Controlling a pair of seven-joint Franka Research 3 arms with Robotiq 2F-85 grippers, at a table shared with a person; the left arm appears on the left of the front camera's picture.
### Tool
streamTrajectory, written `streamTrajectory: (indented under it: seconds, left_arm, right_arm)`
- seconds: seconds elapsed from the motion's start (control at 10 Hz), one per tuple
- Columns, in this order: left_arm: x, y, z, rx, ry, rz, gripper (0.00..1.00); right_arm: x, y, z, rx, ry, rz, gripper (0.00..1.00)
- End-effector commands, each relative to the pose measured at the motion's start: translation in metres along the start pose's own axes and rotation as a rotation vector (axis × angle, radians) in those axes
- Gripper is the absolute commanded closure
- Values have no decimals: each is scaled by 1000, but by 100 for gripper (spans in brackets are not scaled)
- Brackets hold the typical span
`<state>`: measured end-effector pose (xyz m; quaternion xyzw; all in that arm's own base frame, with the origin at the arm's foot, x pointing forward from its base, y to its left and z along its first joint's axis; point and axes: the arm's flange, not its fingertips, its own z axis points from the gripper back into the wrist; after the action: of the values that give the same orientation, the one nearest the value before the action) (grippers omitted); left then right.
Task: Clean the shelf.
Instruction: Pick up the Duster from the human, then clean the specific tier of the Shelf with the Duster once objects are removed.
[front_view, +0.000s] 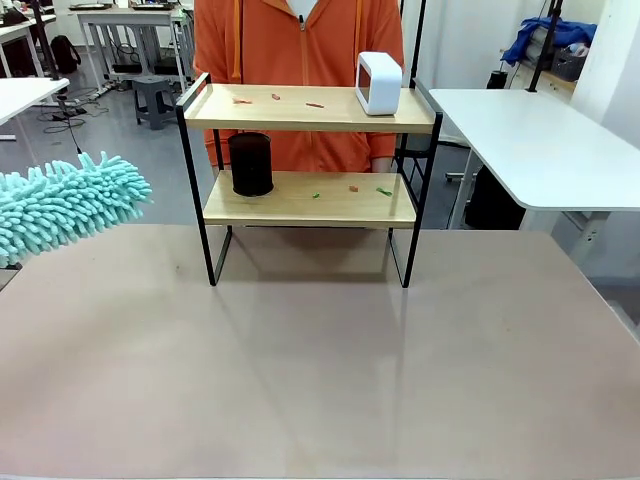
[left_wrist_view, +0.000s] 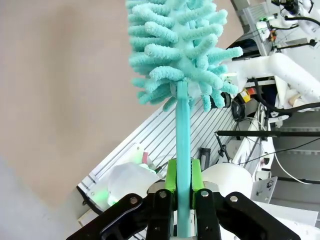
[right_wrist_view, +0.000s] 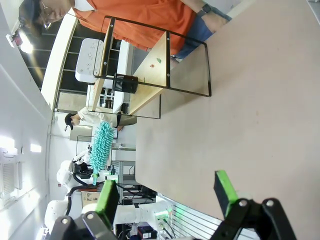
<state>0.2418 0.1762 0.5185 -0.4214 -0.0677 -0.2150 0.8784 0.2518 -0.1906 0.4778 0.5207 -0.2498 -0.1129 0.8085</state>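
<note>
front view: shows the small two-tier shelf (front_view: 300, 205) of light wooden boards and thin black metal frame at 12 o'clock on the beige tabletop (front_view: 320, 370), in front of a person in an orange hoodie (front_view: 300, 45). carries a white rounded box (front_view: 379, 83) and reddish scraps (front_view: 275, 97) on top, a black cylinder (front_view: 251, 164) and green and orange scraps (front_view: 384, 191) below. finds a fluffy turquoise duster (front_view: 65, 205) at 9 o'clock, clear of the shelf.

left wrist view: shows the left gripper (left_wrist_view: 183, 177) clamped tight on the duster's handle, fluffy head at 12 o'clock.

right wrist view: shows the right gripper (right_wrist_view: 166, 195) gaping wide, holding nothing, over the tabletop; puts the shelf toward 12 o'clock, well apart.
</note>
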Motion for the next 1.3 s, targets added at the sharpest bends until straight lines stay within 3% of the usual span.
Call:
streamTrajectory:
  seconds: [0.0,1.2]
  left_arm:
    - [7,-3,2,0,-5,16,100]
    - [7,-3,2,0,-5,16,100]
  right_arm:
    - [3,1,-1,18,-13,27,0]
    - [3,1,-1,18,-13,27,0]
